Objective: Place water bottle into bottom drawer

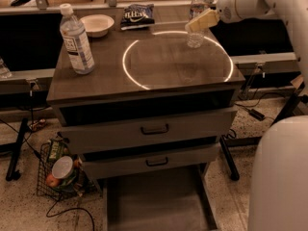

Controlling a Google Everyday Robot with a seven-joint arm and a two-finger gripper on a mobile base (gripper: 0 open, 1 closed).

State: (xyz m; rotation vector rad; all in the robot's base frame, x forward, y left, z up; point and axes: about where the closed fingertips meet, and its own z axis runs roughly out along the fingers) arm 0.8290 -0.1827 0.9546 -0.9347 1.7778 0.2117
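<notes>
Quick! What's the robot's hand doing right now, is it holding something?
Gripper: by the water bottle at the back right of the cabinet top; open, closed or holding cannot be told.

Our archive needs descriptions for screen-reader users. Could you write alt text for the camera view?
A robot arm's gripper is at the water bottle standing at the back right of a cabinet top, while the bottom drawer below sits pulled open. A fatter labelled bottle, a white bowl and a snack bag are also on top.
</notes>
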